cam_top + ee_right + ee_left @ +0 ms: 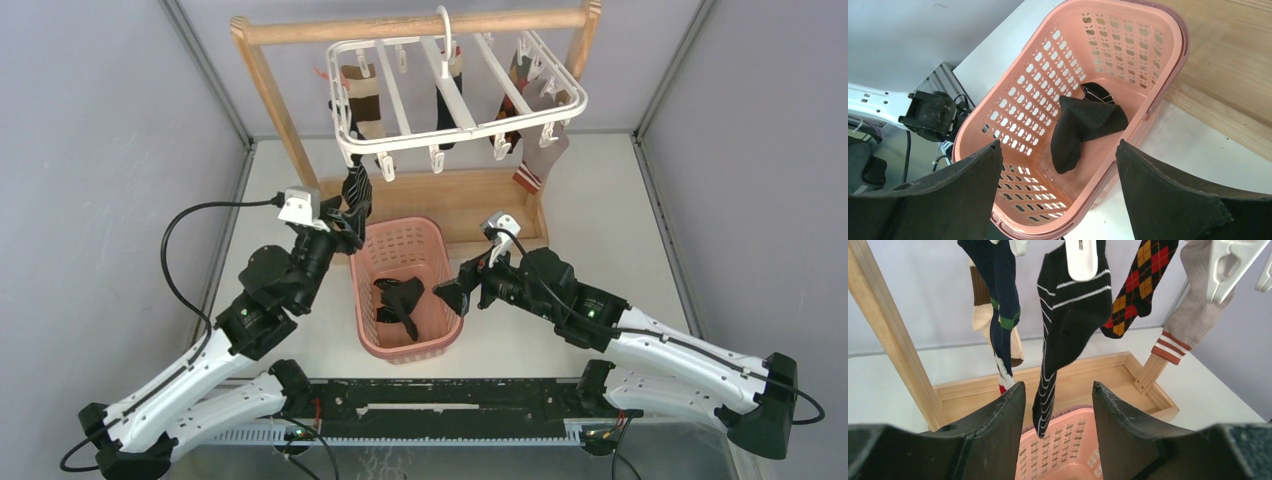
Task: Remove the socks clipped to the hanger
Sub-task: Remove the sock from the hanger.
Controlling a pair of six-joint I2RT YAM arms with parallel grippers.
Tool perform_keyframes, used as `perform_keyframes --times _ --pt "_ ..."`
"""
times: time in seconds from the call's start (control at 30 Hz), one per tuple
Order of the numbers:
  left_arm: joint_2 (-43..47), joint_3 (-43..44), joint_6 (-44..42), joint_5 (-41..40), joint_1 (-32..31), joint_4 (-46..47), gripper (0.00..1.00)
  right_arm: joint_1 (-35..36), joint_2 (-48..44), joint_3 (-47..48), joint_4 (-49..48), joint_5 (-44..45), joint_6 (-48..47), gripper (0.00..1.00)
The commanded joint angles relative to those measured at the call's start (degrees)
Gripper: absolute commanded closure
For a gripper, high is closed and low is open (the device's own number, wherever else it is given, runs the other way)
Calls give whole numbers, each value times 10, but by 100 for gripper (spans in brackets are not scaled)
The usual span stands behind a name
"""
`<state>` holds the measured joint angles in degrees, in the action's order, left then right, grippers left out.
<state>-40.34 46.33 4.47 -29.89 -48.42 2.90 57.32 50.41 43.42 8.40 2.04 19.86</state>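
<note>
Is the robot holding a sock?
No. The left end effector is open around the striped sock; the right end effector is open by the basket.

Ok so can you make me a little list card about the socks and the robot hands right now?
hanger: white, hanging from the wooden rack
clipped socks: five in view, including the striped black sock and the argyle sock
basket: pink, holds a black sock
left gripper: open, striped black sock's toe between its fingers
right gripper: open, above the basket
</note>
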Motion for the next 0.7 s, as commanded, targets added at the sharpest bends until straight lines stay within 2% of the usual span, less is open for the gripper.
perform_keyframes --times 0.0,0.13,0.4,0.5,0.67 --pt "-4 41 -15 -2 11 27 44 -4 -6 0 -27 -2 9 10" --pt "-22 46 -10 9 26 26 58 -5 -7 0 -27 -2 9 10" --pt "-46 59 7 33 51 18 96 -6 -13 0 -29 -2 9 10" --pt "-42 61 9 36 52 13 100 -9 -15 0 -34 -6 7 11" --pt "-39 72 17 47 52 -7 100 -15 -13 6 -47 1 9 14"
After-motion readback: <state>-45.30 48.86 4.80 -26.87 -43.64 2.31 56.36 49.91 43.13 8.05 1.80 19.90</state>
